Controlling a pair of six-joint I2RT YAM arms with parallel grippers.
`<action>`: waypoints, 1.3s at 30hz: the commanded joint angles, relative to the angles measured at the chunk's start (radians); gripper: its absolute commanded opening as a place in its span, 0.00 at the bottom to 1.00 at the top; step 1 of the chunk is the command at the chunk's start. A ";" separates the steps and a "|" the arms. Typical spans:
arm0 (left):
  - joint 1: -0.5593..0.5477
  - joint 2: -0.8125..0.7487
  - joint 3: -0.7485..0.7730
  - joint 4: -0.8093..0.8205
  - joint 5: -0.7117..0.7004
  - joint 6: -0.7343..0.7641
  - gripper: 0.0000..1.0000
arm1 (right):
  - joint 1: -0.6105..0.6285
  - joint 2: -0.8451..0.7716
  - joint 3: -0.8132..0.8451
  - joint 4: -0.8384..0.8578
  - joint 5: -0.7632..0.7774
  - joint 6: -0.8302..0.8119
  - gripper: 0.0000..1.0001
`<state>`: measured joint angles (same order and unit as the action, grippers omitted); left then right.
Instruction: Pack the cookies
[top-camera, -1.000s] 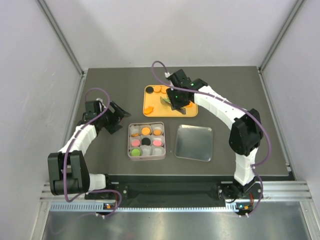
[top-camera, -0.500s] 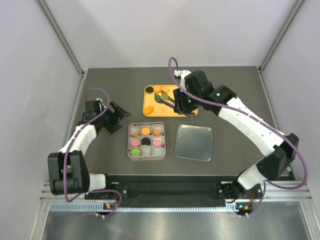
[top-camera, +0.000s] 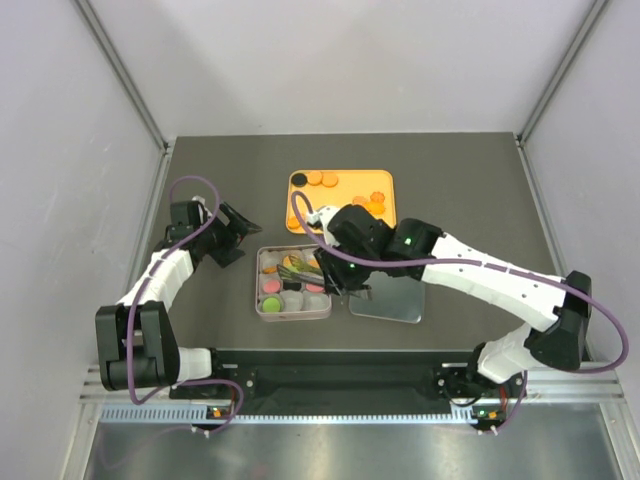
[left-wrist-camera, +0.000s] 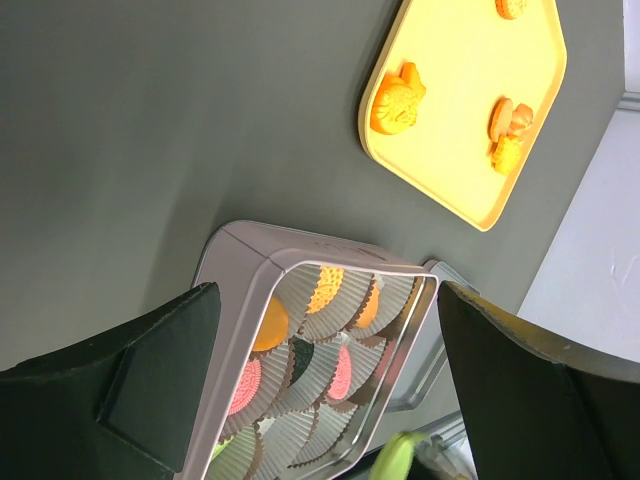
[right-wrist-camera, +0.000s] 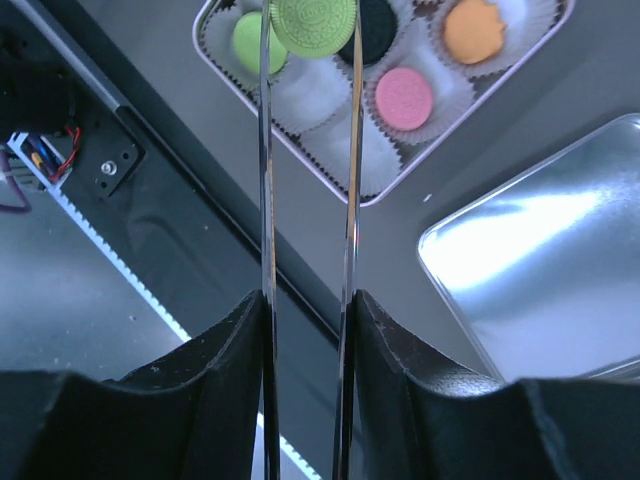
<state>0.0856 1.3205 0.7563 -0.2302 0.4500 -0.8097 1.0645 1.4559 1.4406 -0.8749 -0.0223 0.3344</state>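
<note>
The cookies (top-camera: 272, 303) are lying in the tin (top-camera: 293, 316), the lid (top-camera: 390, 302) right of it, more on the tray (top-camera: 340, 205) behind.

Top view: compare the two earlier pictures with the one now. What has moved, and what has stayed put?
The right hand swung from over the far tray toward the near edge and leftward, and now hangs over the tin, holding tongs with a green cookie between the tips. Whether it took the cookie in this stretch cannot be told. The left arm, tin, tray and lid stayed put.
</note>
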 joint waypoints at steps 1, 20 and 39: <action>0.008 -0.006 -0.015 0.048 0.010 0.004 0.94 | 0.052 0.004 -0.003 0.019 0.019 0.031 0.37; 0.008 -0.001 -0.018 0.049 0.012 0.006 0.94 | 0.107 0.063 -0.066 0.037 0.018 0.037 0.38; 0.008 0.000 -0.020 0.051 0.012 0.006 0.94 | 0.109 0.083 -0.060 0.043 0.019 0.035 0.46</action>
<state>0.0856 1.3205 0.7422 -0.2276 0.4526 -0.8097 1.1568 1.5349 1.3678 -0.8749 -0.0093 0.3637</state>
